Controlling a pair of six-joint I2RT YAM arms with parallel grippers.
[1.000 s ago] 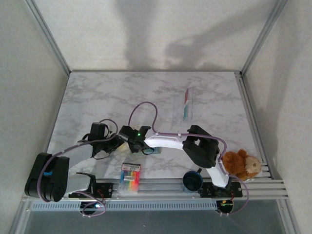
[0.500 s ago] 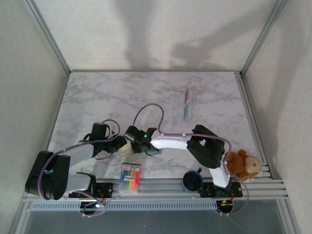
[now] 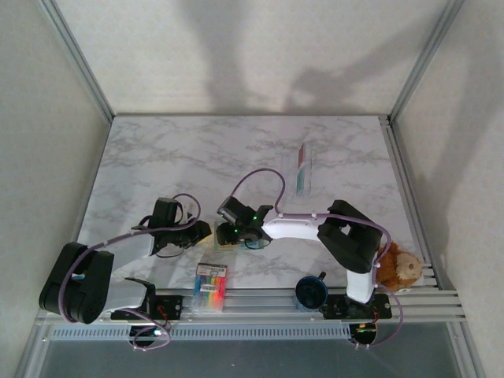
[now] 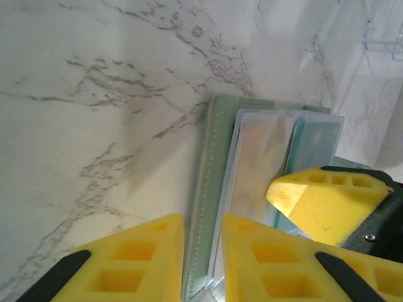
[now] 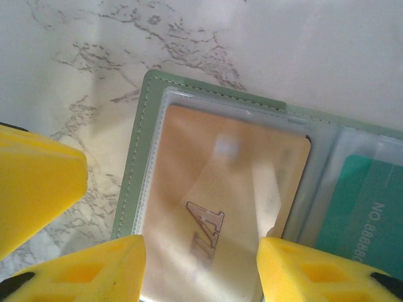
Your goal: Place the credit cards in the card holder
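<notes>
The grey-green card holder point(image 4: 211, 157) lies open on the marble table, between both grippers. A tan-gold credit card point(image 5: 220, 176) sits under a clear sleeve in its left panel point(image 5: 141, 126), and a teal card point(image 5: 365, 207) lies in the panel beside it. My right gripper point(image 5: 201, 242) is open, with one finger on each side of the tan card and not pinching it. My left gripper point(image 4: 203, 220) is open by a narrow gap, and the holder's stitched edge shows in that gap. In the top view the left gripper point(image 3: 206, 230) and the right gripper point(image 3: 228, 236) almost meet.
A pack of coloured markers point(image 3: 210, 287) lies near the front edge. A dark blue mug point(image 3: 311, 293) stands by the right arm's base, and a teddy bear point(image 3: 398, 268) is partly behind that arm. A clear case point(image 3: 303, 168) rests at the back right.
The right arm has swung to the right, turning its gripper a little over the holder. The left gripper has followed slightly to the right.
</notes>
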